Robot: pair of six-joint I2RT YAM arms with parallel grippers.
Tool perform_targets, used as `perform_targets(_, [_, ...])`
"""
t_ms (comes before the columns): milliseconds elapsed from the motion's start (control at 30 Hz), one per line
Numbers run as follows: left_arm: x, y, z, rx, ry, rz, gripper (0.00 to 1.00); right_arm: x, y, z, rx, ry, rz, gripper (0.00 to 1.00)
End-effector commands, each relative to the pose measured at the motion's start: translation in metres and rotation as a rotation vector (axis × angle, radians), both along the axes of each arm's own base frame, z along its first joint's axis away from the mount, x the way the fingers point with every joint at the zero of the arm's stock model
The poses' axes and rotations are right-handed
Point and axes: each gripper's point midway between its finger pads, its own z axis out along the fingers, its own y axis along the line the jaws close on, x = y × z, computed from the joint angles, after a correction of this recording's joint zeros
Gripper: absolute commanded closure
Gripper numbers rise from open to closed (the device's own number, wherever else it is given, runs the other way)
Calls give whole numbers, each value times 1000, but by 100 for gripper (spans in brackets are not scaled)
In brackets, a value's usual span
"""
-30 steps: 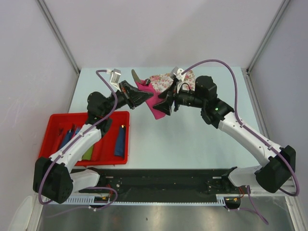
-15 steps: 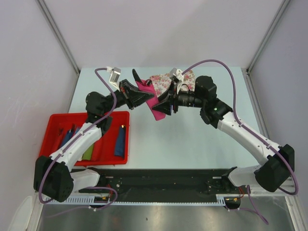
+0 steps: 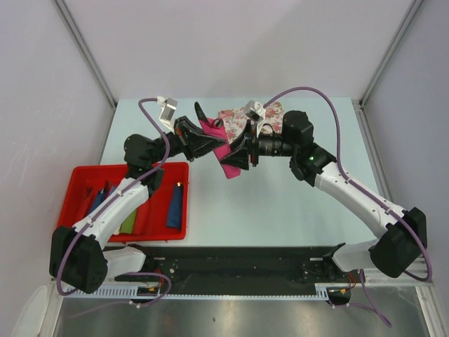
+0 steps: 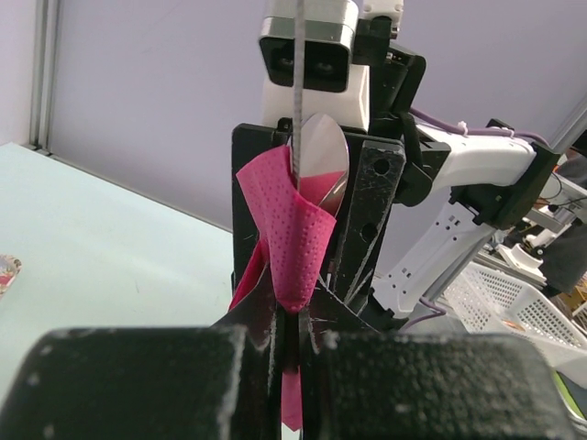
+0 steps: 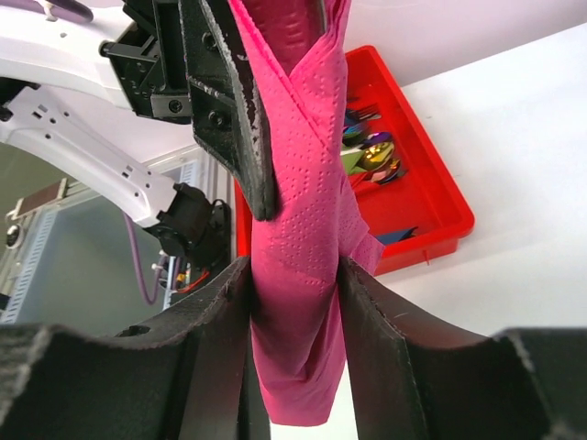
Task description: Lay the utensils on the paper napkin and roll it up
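The paper napkin (image 3: 224,152) is a magenta-pink roll held in the air between both arms, above the back of the table. My left gripper (image 3: 213,143) is shut on its upper part; in the left wrist view the napkin (image 4: 295,240) runs through the pinched jaws (image 4: 295,316). The utensils stick out of the roll's top as a spoon bowl (image 4: 318,158) and a thin knife edge (image 4: 299,55), with a dark tip (image 3: 198,109) showing from above. My right gripper (image 5: 295,302) holds both fingers, part open, around the lower end of the napkin (image 5: 298,261).
A floral mat (image 3: 240,115) lies on the table behind the grippers. At the left, a red tray (image 3: 83,177) holds a blue roll (image 3: 175,205), a green roll (image 3: 128,223) and shiny cutlery (image 5: 371,158). The black arm mount (image 3: 238,263) runs along the near edge.
My right gripper is still closing its fingers around the lower end of the napkin roll. Both grippers and the roll drifted slightly toward the near edge.
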Motion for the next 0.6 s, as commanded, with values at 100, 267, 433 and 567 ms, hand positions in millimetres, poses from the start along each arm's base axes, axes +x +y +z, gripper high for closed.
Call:
perform_targets(100, [-21,0,41,-61,-133,-38,100,-7,3,4,17,43,70,52])
perform_targets(267, [-22,0,43,-61,-147,-41,100,-16,4,2,0,88,113,63])
perform_targets(433, [-17,0,39,-58,-139,-23,100,-18,2,2,-13,112,111,96])
perform_targets(567, [-5,2,34,-54,-102,40,99,-11,2,7,-10,121,51,100])
